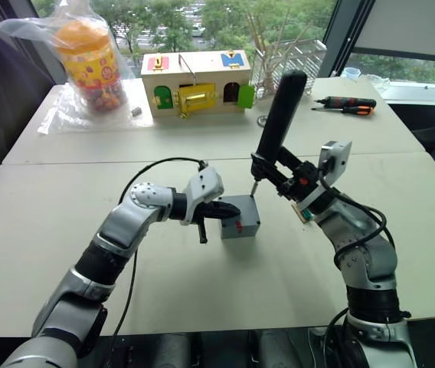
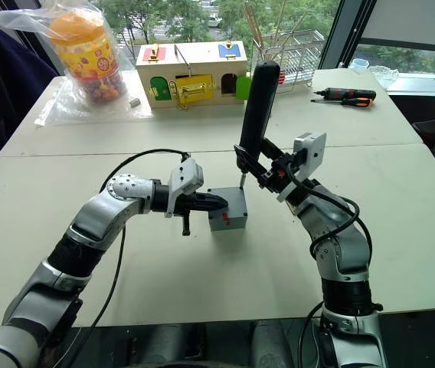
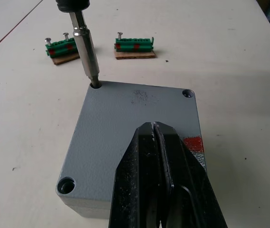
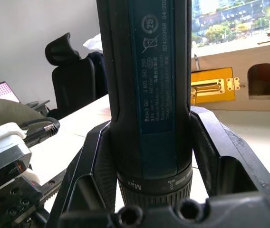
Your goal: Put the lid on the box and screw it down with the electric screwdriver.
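The grey box [image 1: 242,228] stands mid-table with its red mark [image 3: 193,144] on the side. The lid [image 3: 125,118] lies flat on top of it, with open screw holes at its corners. My left gripper [image 1: 231,208] is shut with nothing between its fingers, and its fingertips [image 3: 152,128] rest on the lid's top. My right gripper [image 1: 276,172] is shut on the electric screwdriver [image 1: 279,115], which stands nearly upright. The metal bit [image 3: 87,52] sits in the lid's far corner hole.
Two green terminal blocks [image 3: 61,46] holding screws lie on the table to the right of the box. At the back stand a wooden box with coloured doors [image 1: 198,80], a bagged candy jar [image 1: 87,57], a wire rack [image 1: 290,57] and hand screwdrivers [image 1: 348,105].
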Controlling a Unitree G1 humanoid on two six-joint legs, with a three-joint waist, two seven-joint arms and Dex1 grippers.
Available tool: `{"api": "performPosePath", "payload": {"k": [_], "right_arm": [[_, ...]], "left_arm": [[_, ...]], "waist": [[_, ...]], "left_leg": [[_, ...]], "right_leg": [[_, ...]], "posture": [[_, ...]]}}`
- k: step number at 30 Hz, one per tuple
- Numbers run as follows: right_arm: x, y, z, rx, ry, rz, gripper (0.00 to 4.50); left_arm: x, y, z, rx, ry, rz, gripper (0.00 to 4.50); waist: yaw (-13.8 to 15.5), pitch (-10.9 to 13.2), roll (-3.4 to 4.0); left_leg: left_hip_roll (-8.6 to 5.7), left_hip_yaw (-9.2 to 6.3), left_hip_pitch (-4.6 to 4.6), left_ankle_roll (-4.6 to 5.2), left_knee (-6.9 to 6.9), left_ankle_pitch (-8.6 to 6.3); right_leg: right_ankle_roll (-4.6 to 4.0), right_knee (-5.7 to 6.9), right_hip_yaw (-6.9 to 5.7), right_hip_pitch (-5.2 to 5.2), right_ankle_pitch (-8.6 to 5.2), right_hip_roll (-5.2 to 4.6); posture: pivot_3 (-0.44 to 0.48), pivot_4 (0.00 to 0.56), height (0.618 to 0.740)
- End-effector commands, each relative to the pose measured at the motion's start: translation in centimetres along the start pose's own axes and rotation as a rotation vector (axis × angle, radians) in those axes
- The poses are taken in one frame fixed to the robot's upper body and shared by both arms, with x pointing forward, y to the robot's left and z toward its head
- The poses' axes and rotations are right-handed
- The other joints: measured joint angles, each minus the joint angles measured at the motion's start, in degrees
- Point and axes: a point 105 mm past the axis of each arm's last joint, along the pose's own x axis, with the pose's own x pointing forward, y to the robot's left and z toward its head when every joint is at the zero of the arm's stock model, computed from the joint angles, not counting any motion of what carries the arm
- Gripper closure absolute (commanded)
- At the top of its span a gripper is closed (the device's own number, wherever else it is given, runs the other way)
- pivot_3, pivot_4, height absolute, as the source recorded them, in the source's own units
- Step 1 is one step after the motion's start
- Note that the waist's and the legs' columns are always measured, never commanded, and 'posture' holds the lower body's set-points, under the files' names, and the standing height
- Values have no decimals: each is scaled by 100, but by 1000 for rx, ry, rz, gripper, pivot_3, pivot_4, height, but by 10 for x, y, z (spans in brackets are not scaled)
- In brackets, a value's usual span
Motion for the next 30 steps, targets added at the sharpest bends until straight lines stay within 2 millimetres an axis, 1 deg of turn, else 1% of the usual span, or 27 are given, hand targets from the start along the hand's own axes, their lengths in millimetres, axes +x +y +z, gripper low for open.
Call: {"api": "performPosePath", "payload": {"k": [1, 4, 7, 11, 19, 23, 30], "right_arm": [[1, 17, -26, 49, 88, 54, 2700], [0, 20, -41, 41, 143, 53, 2700], [-1, 19, -50, 46, 177, 38, 2700], [-2, 20, -53, 61, 181, 35, 2700], [-9, 12, -62, 69, 202, -5, 2700], [-10, 7, -63, 70, 197, -35, 2700], [-10, 6, -68, 66, 216, -48, 2700]], "left_arm": [[-1, -2, -2, -6, 7, 4, 4500], [-2, -3, -4, -8, 11, 7, 4500], [-2, -3, -5, -10, 13, 10, 4500], [-1, -5, -5, -12, 11, 8, 4500], [0, -6, -6, -19, 7, 13, 4500], [0, -4, -7, -23, 7, 18, 4500], [0, -4, -7, -22, 8, 15, 4500]], "waist": [[0, -3, -4], [-3, -13, -8], [-2, -35, -14], [-3, -66, -28], [-3, -116, -46], [-3, -124, -46], [1, -128, -46]], "left_leg": [[1, -3, 1, 0, 0, 0], [4, -7, 2, 0, 0, 0], [7, -8, 4, 0, -2, 0], [9, -8, 6, 1, -2, -1], [24, -9, 12, 3, -5, -3], [26, -8, 17, 5, -5, -4], [27, -8, 19, 7, -5, -5]], "right_leg": [[0, 0, 0, 1, 0, 0], [0, 0, 0, 1, 0, 1], [-1, 0, 0, 2, -1, 3], [-1, 0, 0, 6, -1, 3], [-2, -3, 0, 12, -1, 5], [-2, -6, 0, 19, -1, 5], [-2, -8, 0, 23, -1, 5]], "posture": [[0, 150, 711], [0, 150, 711], [0, 150, 711], [0, 150, 711], [0, 150, 711], [0, 150, 711], [0, 150, 711]]}}
